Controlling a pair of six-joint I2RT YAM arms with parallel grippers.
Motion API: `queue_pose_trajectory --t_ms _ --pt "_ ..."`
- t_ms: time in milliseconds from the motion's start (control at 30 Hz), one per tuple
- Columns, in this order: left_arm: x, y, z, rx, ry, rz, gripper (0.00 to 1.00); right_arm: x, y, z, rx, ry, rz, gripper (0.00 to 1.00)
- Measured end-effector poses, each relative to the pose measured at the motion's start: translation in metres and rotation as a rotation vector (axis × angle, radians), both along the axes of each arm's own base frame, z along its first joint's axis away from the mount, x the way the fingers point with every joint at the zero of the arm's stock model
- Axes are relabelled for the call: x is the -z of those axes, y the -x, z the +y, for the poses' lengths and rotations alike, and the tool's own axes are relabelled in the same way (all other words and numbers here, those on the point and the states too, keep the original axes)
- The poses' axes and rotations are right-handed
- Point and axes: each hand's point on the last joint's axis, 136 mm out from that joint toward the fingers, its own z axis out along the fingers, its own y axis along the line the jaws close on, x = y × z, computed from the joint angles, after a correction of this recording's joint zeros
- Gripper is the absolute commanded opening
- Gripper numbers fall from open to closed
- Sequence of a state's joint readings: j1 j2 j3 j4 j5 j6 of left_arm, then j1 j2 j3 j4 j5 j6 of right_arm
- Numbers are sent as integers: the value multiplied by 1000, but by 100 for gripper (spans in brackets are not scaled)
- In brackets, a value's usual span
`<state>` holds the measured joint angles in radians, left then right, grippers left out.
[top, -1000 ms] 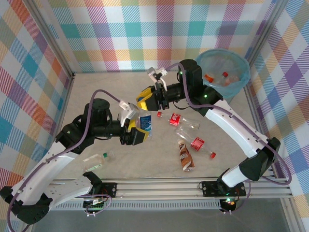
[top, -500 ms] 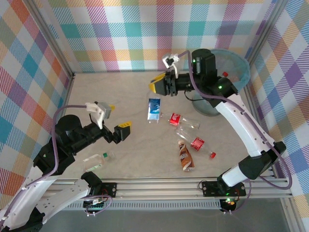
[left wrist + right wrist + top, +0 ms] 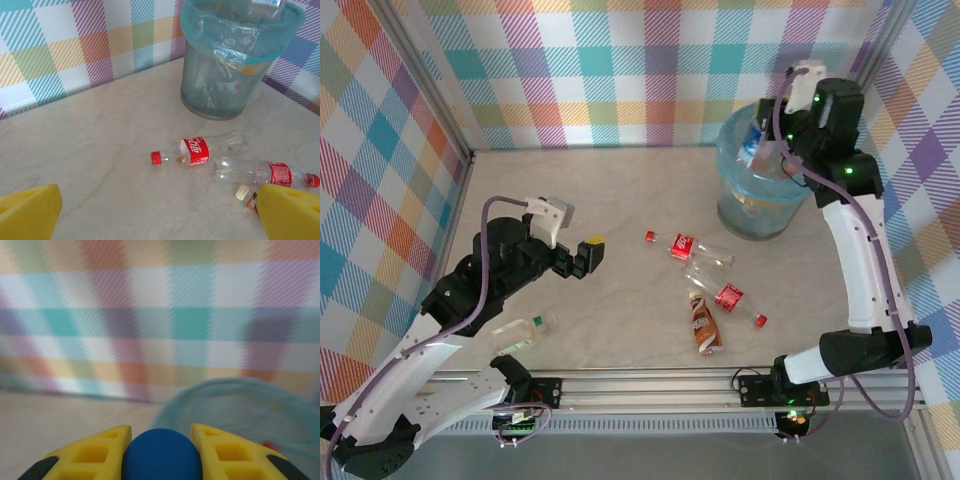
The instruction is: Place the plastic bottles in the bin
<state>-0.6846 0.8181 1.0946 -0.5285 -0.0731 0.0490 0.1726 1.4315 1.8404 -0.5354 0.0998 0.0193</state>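
Clamping a blue-capped, blue-labelled bottle [image 3: 753, 141], the right tool [image 3: 767, 143] hangs over the blue-lined bin [image 3: 745, 215] in the far right corner. The left tool [image 3: 587, 256] gapes wide, empty. Red-labelled clear bottles [image 3: 686, 245] and a brown bottle [image 3: 703, 326] lie on the tabletop [image 3: 540, 190]; its far left offers open room.

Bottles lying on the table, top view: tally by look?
Clear bottles with red label: 2
Brown bottle: 1
Clear bottle without red label: 1
Total: 4
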Motion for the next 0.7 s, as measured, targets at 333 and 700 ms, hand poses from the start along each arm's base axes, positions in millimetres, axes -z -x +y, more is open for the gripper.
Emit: queue_pose_trajectory --t_ms 333,700 --pt "3 -3 -2 -3 -2 14 100 14 -19 -51 254 163 -59 6" --pt "7 -6 -1 -19 -12 21 100 91 -31 -48 253 249 85 15"
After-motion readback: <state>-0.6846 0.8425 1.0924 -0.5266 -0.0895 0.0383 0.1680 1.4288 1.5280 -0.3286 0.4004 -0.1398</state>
